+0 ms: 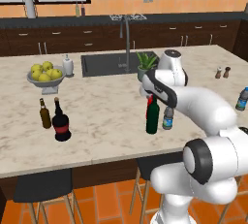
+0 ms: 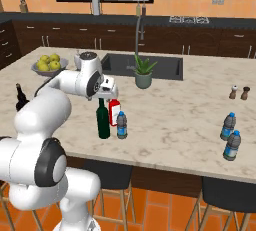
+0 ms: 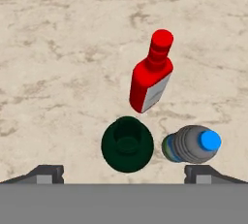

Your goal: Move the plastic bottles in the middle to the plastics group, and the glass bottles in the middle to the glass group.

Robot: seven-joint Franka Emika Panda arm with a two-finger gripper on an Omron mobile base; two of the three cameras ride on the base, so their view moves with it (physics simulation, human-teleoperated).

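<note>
Robot arm over three unsorted middle bottles; nothing moved yet.

Left base: green bottle (image 1: pixel 152 117) centre, glass group (image 1: pixel 54 119) at 9 o'clock. Right base: plastics group (image 2: pixel 230 135) at 3 o'clock. Hand view: gripper (image 3: pixel 124 173) spread, empty; red bottle (image 3: pixel 151 75) at 12, water bottle (image 3: pixel 193 143) at 3.

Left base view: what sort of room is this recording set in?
A rendered home kitchen, most likely. A marble-look island counter holds a built-in sink with a tall faucet, dark cabinets line the back wall, and a bowl of lemons sits near the sink.
</note>
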